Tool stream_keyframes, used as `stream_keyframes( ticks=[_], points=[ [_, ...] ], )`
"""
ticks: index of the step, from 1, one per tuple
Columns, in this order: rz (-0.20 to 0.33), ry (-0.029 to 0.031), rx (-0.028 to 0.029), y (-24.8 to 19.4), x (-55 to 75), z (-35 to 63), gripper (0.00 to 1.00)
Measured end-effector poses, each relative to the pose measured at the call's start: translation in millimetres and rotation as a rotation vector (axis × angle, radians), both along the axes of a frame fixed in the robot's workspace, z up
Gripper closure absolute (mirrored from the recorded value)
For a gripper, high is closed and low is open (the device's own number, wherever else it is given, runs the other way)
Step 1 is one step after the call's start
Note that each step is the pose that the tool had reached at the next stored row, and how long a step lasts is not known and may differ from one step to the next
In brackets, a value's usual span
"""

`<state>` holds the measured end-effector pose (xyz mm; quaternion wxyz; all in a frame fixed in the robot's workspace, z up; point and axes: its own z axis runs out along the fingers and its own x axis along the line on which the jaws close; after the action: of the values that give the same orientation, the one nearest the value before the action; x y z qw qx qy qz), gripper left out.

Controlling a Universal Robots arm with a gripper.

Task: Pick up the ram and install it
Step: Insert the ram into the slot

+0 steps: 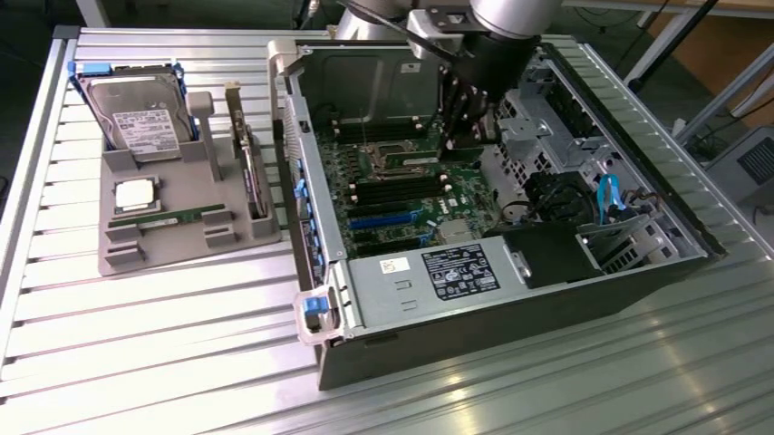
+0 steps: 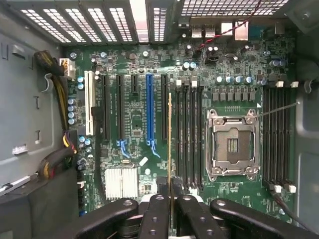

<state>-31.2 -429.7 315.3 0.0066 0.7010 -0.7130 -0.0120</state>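
Note:
My gripper (image 1: 466, 136) reaches down into the open computer case (image 1: 508, 299), over the motherboard (image 1: 411, 204). In the wrist view the gripper (image 2: 169, 188) is shut on the ram (image 2: 170, 139), seen edge-on as a thin green and gold strip. The stick hangs above the motherboard (image 2: 129, 124), beside the nearest of the black memory slots (image 2: 188, 134) and apart from them. The open processor socket (image 2: 233, 144) lies just past those slots. In the exterior view the ram (image 1: 423, 161) shows as a short green strip below the fingers.
A grey holder tray (image 1: 121, 258) at the exterior view's left carries a hard drive (image 1: 133, 122), a square processor (image 1: 136, 195), an upright expansion card (image 1: 248, 172) and another green stick (image 1: 169, 217). Cables (image 2: 55, 89), a heatsink (image 2: 121, 181) and a second slot bank (image 2: 276, 134) surround the board.

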Motion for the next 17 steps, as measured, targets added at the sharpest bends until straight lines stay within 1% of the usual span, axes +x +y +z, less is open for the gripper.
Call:
stream_keyframes(
  ticks=[1, 2, 4, 6, 7, 8, 9, 10, 11, 12, 14, 15, 17],
  points=[
    [-0.001, 0.0000, 0.0000, 1.7, -0.6, -5.5, 0.87],
    [-0.001, -0.0001, 0.0001, 5.4, -0.7, -11.1, 0.87],
    [-0.002, 0.0000, 0.0000, 7.1, -2.4, -20.5, 0.87],
    [-0.006, 0.0000, 0.0000, 10.5, -11.0, -33.4, 0.87],
    [-0.007, 0.0000, 0.0000, 10.8, -11.0, -37.3, 0.87],
    [-0.007, 0.0001, 0.0000, 13.4, -11.1, -44.1, 0.87],
    [-0.007, 0.0002, 0.0001, 15.3, -11.1, -48.2, 0.87],
    [-0.007, 0.0003, 0.0000, 16.3, -11.0, -51.7, 0.87],
    [-0.007, 0.0003, 0.0001, 17.6, -11.0, -58.2, 0.87],
    [-0.004, 0.0003, -0.0004, 17.9, -11.1, -61.4, 0.87],
    [0.006, 0.0002, -0.0007, 21.7, -12.0, -72.9, 0.87],
    [0.006, 0.0003, -0.0011, 21.7, -17.2, -74.3, 0.87],
    [0.006, 0.0003, -0.0011, 21.7, -17.1, -77.9, 0.87]
  ],
)
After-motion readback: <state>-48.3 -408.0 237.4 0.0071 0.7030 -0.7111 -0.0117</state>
